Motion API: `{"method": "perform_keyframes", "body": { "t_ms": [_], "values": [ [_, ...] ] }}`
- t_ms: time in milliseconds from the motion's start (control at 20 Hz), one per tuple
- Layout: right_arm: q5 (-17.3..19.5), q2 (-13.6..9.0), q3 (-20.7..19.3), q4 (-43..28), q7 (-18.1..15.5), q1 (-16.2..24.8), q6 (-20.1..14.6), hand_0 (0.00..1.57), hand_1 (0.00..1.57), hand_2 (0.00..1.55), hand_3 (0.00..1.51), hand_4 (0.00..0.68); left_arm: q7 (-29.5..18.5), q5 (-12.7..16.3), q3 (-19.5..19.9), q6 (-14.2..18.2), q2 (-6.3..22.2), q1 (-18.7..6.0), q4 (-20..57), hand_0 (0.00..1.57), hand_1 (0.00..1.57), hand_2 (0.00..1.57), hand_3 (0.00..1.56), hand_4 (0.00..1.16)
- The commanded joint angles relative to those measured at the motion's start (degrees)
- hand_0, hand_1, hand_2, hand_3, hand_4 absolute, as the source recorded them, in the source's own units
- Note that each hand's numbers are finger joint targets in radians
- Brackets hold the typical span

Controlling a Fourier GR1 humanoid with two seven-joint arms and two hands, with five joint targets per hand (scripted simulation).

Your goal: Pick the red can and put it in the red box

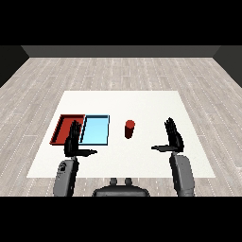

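Note:
A small red can (129,129) stands upright on the white table (142,104), just right of the light blue tray (95,130). The red tray (64,126) lies at the left, side by side with the blue one. My right hand (174,136) hovers open to the right of the can, fingers straight and thumb pointing left, well apart from it. My left hand (73,141) is open too, over the near edge between the two trays, covering part of the red tray's near right corner.
Both grey forearms (65,177) come in from the lower corners. The table's near edge runs just in front of the hands. Wooden floor surrounds the table.

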Motion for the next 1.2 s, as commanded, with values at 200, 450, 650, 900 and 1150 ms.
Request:
{"method": "perform_keyframes", "body": {
  "t_ms": [200,450,650,900,1150],
  "values": [
    [-1.3,-0.4,-0.7,8.2,0.1,-5.5,1.4,0.0,0.0,0.0,0.0,0.0,-2.0,-0.1,0.0,0.6,-1.3,-2.6,3.4,0.0,0.0,0.0,0.0,0.0],
    [3.6,1.9,1.6,14.2,-4.5,-7.9,-2.1,0.0,0.0,0.0,0.0,0.0,1.0,0.9,0.9,0.3,0.1,-1.2,-0.1,0.0,0.0,0.0,0.0,0.0],
    [1.5,2.0,1.3,12.8,0.6,-11.2,-3.3,0.0,0.0,0.0,0.0,0.0,-1.8,3.9,3.7,-3.4,2.2,-0.7,1.7,0.0,0.0,0.0,0.0,0.0],
    [-1.4,2.8,2.3,6.0,8.7,-9.4,-3.1,0.0,0.0,0.0,0.0,0.0,0.2,2.8,1.8,-0.6,-0.1,-0.5,-0.8,0.0,0.0,0.0,0.0,0.0],
    [-2.0,5.7,1.6,19.3,2.3,-16.4,-3.8,0.0,0.0,0.0,0.0,0.0,-1.7,1.3,1.3,-0.7,0.1,1.6,-1.0,0.0,0.0,0.0,0.0,0.0]
  ]
}}
